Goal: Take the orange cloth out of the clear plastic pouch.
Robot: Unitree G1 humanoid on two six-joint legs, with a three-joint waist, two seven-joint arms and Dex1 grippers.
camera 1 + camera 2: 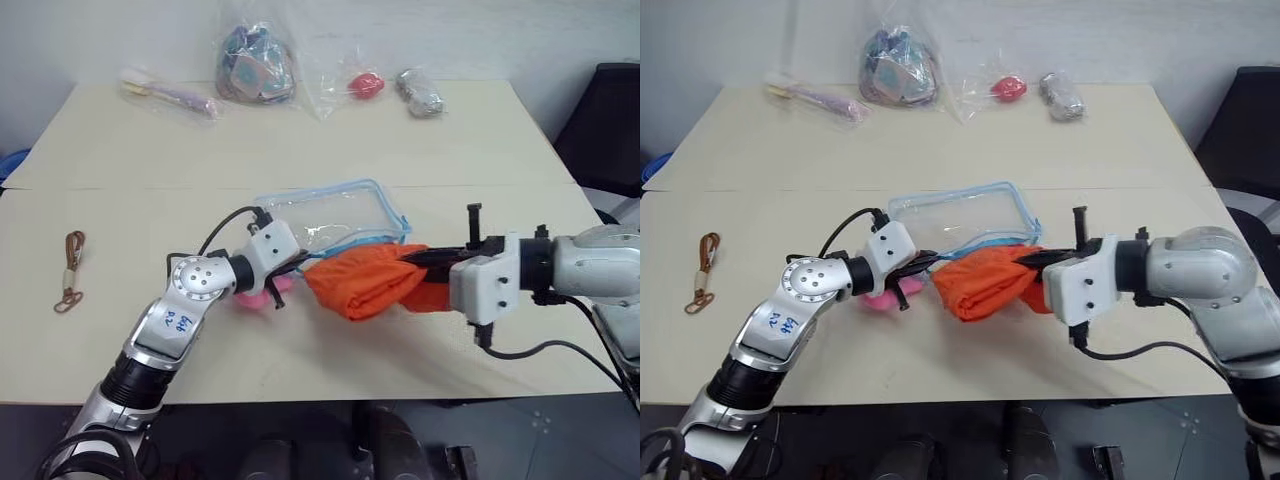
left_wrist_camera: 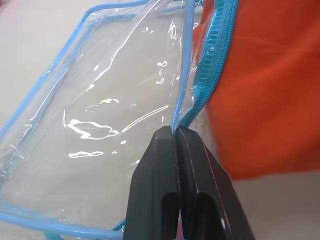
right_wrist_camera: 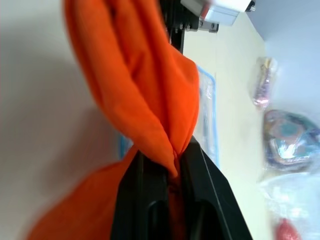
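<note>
Left claw [image 2: 176,135]: clamped tight on the blue zipper edge of the clear plastic pouch [image 1: 325,215].
Right claw [image 3: 167,155]: pinched on the orange cloth [image 1: 365,280], bunched just outside the pouch's mouth.
Under left arm: pink plush toy [image 1: 255,296] on the desk [image 1: 300,350].
Far edge: crinkly bags [image 1: 255,65], red item [image 1: 365,84].
Left side: brown strap [image 1: 71,270], open room around.
Writing: blue scrawl on left arm, unreadable.

You have a pale beige table [image 1: 120,330]. Along the frame's top lie crinkly clear bags [image 1: 256,64], a red item [image 1: 365,84] and a grey bundle [image 1: 420,92]. At left sits a brown strap [image 1: 71,270]; at centre, the clear plastic pouch [image 1: 330,215] and a pink toy [image 1: 255,297].
</note>
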